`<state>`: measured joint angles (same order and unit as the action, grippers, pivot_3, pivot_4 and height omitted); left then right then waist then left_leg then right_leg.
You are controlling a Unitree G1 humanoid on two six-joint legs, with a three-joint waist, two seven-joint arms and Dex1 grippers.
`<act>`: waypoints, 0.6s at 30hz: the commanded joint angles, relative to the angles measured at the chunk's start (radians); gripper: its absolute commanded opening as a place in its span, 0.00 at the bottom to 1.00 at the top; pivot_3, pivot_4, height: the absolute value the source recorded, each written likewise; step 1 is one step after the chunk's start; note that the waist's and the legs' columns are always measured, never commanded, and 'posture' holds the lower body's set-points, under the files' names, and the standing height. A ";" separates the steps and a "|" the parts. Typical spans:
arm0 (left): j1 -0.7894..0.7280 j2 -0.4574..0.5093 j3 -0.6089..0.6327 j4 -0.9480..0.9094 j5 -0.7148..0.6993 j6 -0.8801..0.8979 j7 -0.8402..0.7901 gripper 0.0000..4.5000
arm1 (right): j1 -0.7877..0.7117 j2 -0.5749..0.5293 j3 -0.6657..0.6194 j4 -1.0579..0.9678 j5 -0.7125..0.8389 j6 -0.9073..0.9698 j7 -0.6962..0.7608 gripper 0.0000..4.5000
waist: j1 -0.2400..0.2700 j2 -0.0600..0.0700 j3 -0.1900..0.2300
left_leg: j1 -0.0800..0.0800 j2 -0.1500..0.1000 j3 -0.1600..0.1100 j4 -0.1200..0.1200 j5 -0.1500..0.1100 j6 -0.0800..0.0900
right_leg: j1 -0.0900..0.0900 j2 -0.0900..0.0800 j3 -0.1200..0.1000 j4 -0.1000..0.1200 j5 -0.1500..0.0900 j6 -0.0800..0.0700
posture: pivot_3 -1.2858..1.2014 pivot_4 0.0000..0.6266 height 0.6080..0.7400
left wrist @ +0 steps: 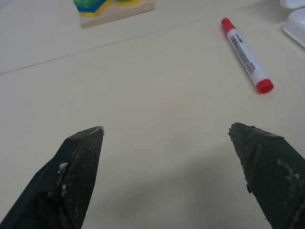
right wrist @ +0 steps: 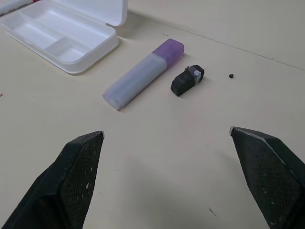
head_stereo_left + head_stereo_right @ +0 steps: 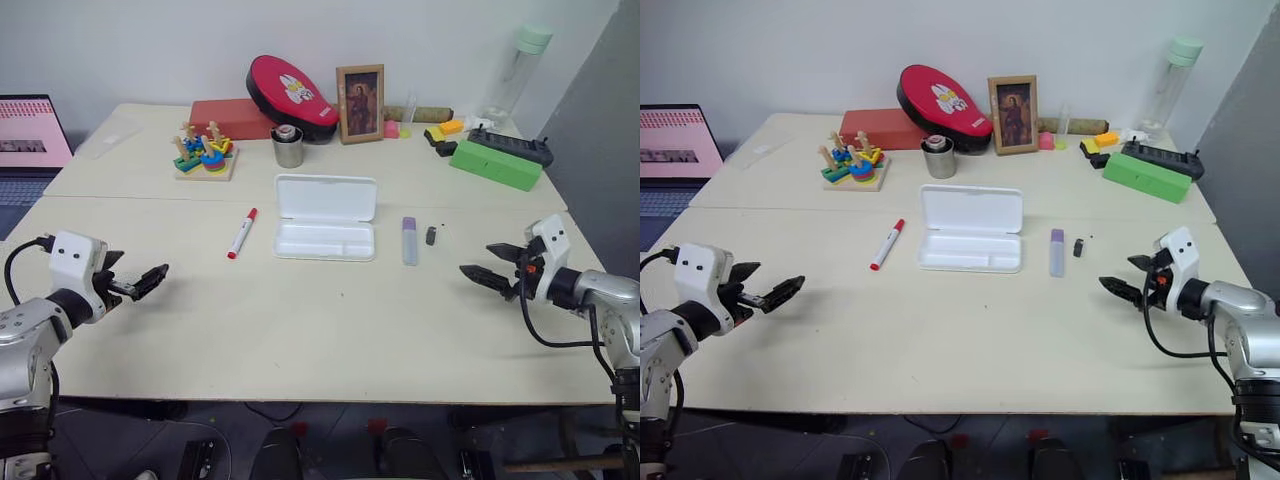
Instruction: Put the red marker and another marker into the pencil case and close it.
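Observation:
The white pencil case [image 3: 325,218] lies open in the middle of the table, its lid folded back and its tray bare. The red marker [image 3: 242,233] lies flat just left of it, also seen as a red-capped marker [image 1: 246,54] ahead of my left fingers. The purple marker [image 3: 409,241] lies right of the case, with a small dark object [image 3: 431,236] beside it. My left gripper [image 3: 150,281] hovers open near the table's front left, well short of the red marker. My right gripper [image 3: 488,264] is open at the front right, pointing toward the purple marker [image 2: 143,75].
Along the far side stand a wooden stacking toy [image 3: 205,153], a metal cup [image 3: 288,146], a red box [image 3: 231,118], a red round pad [image 3: 292,95], a framed picture [image 3: 360,104] and a green box [image 3: 495,164]. A laptop [image 3: 33,135] sits at the far left.

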<state>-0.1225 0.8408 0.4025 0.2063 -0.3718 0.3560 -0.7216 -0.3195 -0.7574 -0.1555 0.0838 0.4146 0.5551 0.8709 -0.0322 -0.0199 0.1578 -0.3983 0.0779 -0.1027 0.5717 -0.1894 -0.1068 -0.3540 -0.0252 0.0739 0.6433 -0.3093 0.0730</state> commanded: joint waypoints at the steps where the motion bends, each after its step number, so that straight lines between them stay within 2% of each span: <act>1: -0.002 0.028 0.032 -0.032 -0.005 0.002 -0.011 1.00 | -0.016 -0.012 -0.013 -0.027 -0.001 -0.005 0.003 0.99 | 0.001 0.000 0.000 | 0.000 0.000 0.000 0.000 0.000 0.000 | 0.000 0.000 0.000 0.000 0.000 0.000 | 0.52 0.24 1.00; 18: 0.046 0.014 0.014 -0.078 0.017 0.027 -0.031 1.00 | -0.017 -0.010 0.003 -0.026 -0.004 -0.002 0.015 0.99 | 0.001 0.000 0.000 | 0.000 0.000 0.000 0.000 0.000 0.000 | 0.000 0.000 0.000 0.000 0.000 0.000 | 0.52 0.24 1.00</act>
<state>-0.0714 0.8411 0.3962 0.1637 -0.3512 0.3837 -0.7526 -0.3271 -0.7569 -0.1390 0.0841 0.4068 0.5554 0.8739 -0.0313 -0.0200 0.1578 -0.3982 0.0780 -0.1022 0.5718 -0.1894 -0.1068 -0.3541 -0.0253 0.0741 0.6435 -0.3093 0.0729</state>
